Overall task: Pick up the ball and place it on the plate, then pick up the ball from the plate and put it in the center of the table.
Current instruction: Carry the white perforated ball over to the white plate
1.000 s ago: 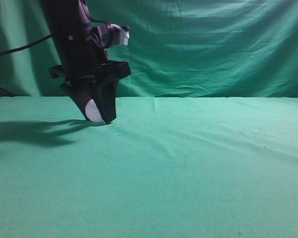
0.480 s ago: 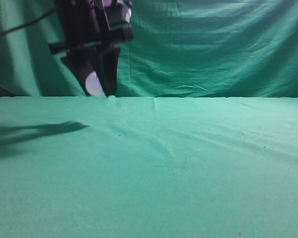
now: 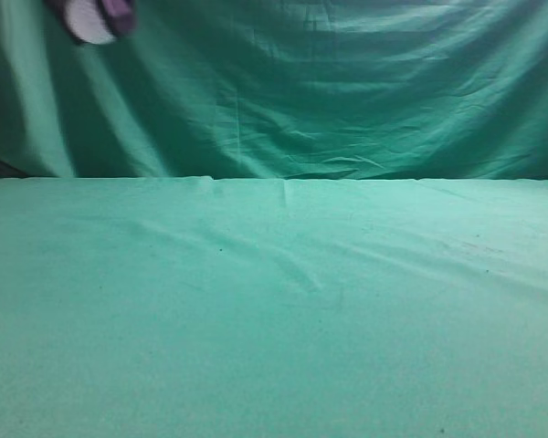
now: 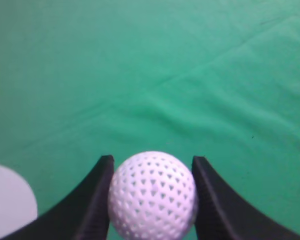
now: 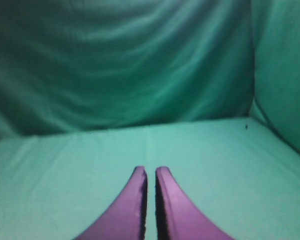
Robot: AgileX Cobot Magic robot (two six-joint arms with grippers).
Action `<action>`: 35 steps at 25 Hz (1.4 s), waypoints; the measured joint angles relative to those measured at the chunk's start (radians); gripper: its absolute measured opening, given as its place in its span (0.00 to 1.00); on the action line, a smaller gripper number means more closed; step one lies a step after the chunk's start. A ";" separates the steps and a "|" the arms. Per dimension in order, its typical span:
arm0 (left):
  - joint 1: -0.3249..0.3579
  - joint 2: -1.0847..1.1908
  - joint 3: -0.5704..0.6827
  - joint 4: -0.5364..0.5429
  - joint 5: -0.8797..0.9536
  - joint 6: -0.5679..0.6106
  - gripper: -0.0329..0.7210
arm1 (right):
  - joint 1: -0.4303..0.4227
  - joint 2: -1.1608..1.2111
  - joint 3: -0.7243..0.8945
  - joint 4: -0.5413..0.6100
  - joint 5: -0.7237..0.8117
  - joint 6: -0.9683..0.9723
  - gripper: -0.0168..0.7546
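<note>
The right pincer (image 5: 150, 200) rests idle over the worktop (image 3: 347, 301), fingers nearly together, holding nothing. Toward the far left edge, the left pincer (image 4: 152, 197) clamps the golf ball (image 4: 152, 195) aloft, the white plate (image 4: 10, 200) just beside for delivery.

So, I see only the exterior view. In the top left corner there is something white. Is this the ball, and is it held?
Observer: Yes. In the left wrist view the ball sits between the two fingers of the left gripper, above the table.
Operator: Is a plate visible anywhere?
Observer: Maybe. A flat white round edge shows at the lower left of the left wrist view; too little shows to be sure.
Operator: And the right gripper?
Observer: The right gripper is shut and holds nothing.
</note>
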 joint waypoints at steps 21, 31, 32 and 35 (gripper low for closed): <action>0.465 -0.248 0.300 0.000 -0.107 -0.042 0.45 | 0.000 0.420 -0.359 0.230 0.491 -0.145 0.09; 0.494 -0.141 0.300 0.024 -0.186 -0.047 0.45 | 0.044 0.567 -0.519 0.213 0.843 -0.349 0.09; 0.494 -0.126 0.300 0.028 -0.191 -0.047 0.45 | 0.066 0.579 -0.519 0.209 0.862 -0.349 0.09; 0.496 -0.085 0.300 0.037 -0.212 -0.048 0.45 | 0.126 0.633 -0.523 0.202 0.886 -0.338 0.09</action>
